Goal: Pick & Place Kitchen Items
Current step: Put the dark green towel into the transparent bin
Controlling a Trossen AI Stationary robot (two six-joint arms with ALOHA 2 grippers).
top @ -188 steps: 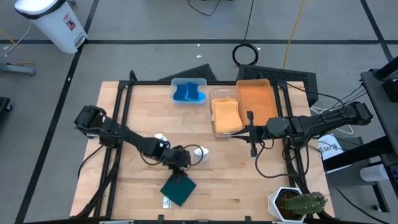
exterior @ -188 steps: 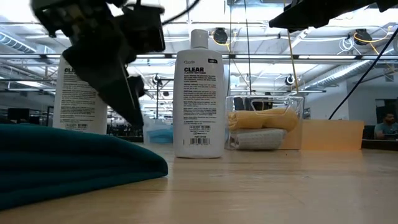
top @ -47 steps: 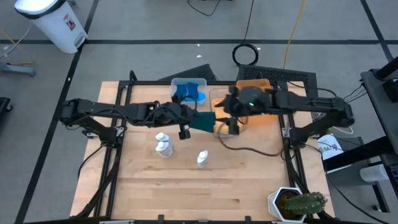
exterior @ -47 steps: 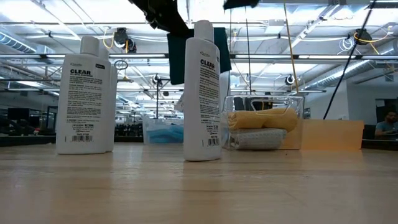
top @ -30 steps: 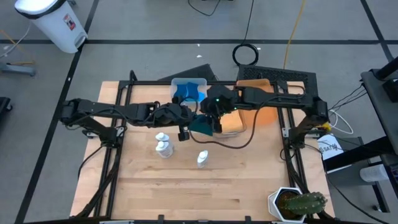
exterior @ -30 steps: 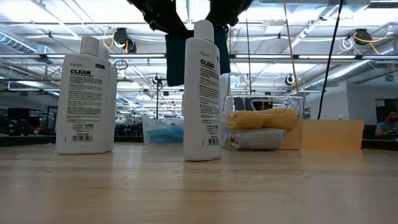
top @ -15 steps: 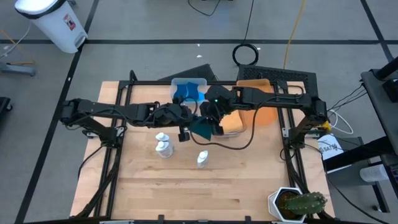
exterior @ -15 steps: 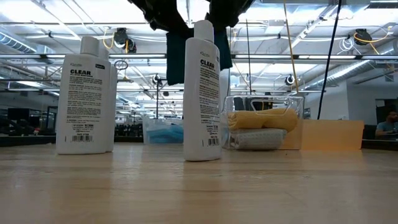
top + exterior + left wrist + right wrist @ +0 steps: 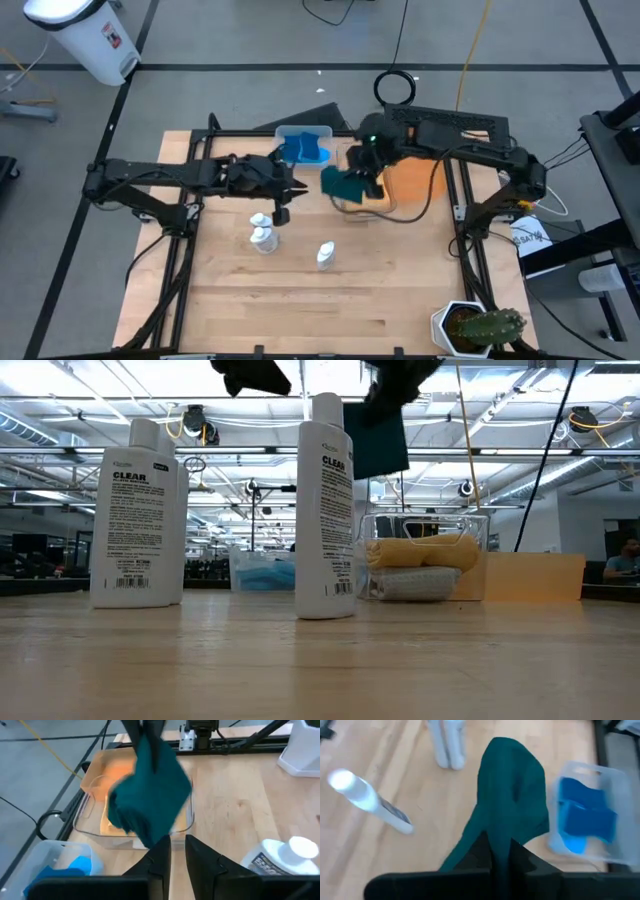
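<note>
green cloth [image 9: 345, 183] passed to right hand [image 9: 362, 180]

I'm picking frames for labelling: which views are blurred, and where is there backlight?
Left wrist view: the hanging dark green cloth is motion-smeared, the wooden table sharper. Right wrist view: soft throughout, including the white plastic bottle and the clear bin of blue cloth pieces. Low view: bright ceiling lights silhouette the arms; bottle labels read sharp. High view: evenly lit, crisp.

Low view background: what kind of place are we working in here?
Likely a robotics lab or industrial workshop: exposed ceiling trusses with strip lights, a wooden table on a taped grey floor, and cables beside the rig.
</note>
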